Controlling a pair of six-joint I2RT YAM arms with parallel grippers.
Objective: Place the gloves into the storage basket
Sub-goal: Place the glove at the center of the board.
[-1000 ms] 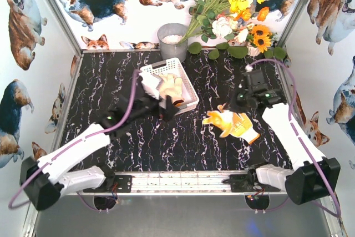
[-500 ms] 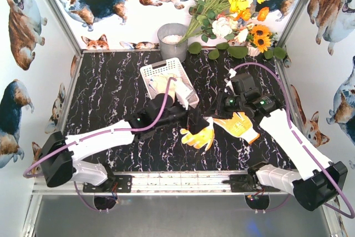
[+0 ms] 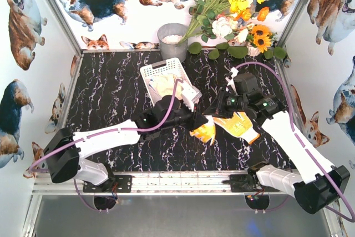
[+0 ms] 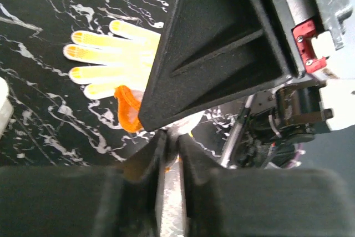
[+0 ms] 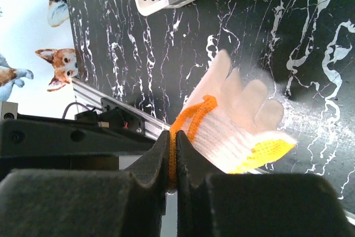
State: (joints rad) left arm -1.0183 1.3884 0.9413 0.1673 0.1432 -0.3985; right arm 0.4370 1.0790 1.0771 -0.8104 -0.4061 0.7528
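Near-right of the basket (image 3: pixel 158 65), the right claw (image 5: pixel 172 137) was clenched on the orange cuff of a glove (image 5: pixel 233 126); the left claw (image 4: pixel 173 137) stood nearly closed at it, whether grasping I could not tell. Its pinch needed confirming before the right let go. Only the top view showed gloves (image 3: pixel 166 85) inside the basket.
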